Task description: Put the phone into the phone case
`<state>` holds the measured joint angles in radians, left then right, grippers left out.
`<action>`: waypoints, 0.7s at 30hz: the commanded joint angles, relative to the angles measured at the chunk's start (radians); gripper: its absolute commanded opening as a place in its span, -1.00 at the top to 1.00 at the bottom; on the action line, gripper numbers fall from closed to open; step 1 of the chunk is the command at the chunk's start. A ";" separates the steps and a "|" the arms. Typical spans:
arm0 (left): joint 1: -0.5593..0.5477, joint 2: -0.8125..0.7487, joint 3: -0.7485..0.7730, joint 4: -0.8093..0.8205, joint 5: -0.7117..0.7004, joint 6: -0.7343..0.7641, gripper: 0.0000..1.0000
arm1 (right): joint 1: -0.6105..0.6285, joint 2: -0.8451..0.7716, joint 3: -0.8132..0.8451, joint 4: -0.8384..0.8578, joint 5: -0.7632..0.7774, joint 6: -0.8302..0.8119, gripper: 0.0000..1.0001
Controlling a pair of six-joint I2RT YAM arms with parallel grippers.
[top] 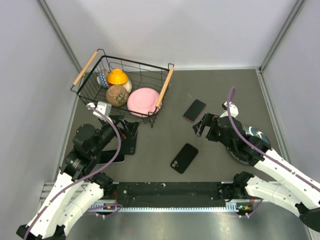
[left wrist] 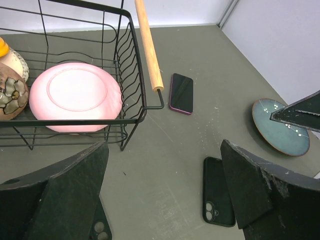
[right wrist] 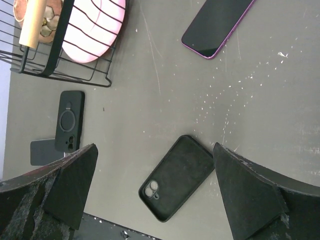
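The phone [top: 194, 110], dark screen up with a purple edge, lies flat on the grey table right of the basket; it also shows in the left wrist view [left wrist: 181, 93] and the right wrist view [right wrist: 217, 25]. The black phone case [top: 184, 158] with a camera cut-out lies flat at the table's middle, apart from the phone, and shows in both wrist views [left wrist: 218, 197] [right wrist: 176, 177]. My left gripper [top: 128, 131] [left wrist: 165, 195] is open and empty, left of the case. My right gripper [top: 201, 125] [right wrist: 155, 195] is open and empty, above the table between phone and case.
A wire basket [top: 165, 85] with wooden handles holds a pink plate [top: 143, 101] and other crockery at the back left. A second black case [right wrist: 69, 120] and a grey flat device [right wrist: 42, 151] lie by my left arm. A teal plate [left wrist: 280, 125] lies at the right.
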<state>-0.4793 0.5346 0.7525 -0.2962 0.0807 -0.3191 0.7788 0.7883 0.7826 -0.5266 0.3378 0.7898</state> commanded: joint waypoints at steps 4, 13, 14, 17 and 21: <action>0.004 0.001 0.008 0.045 -0.001 0.003 -0.98 | 0.011 0.011 0.050 -0.004 -0.010 -0.030 -0.97; 0.004 -0.001 0.007 0.045 -0.006 0.005 -0.98 | 0.010 0.075 0.027 -0.004 -0.101 -0.308 -0.94; 0.004 -0.004 0.007 0.043 -0.009 0.005 -0.98 | 0.011 0.097 0.029 -0.009 -0.115 -0.340 -0.91; 0.002 -0.008 0.005 0.042 -0.012 0.005 -0.98 | 0.011 0.188 0.055 -0.035 -0.161 -0.458 -0.82; 0.004 -0.004 0.005 0.045 -0.002 0.005 -0.98 | 0.011 0.310 0.104 -0.064 -0.210 -0.616 -0.77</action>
<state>-0.4793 0.5346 0.7525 -0.2962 0.0803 -0.3187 0.7792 1.0031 0.8032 -0.5613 0.1925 0.3840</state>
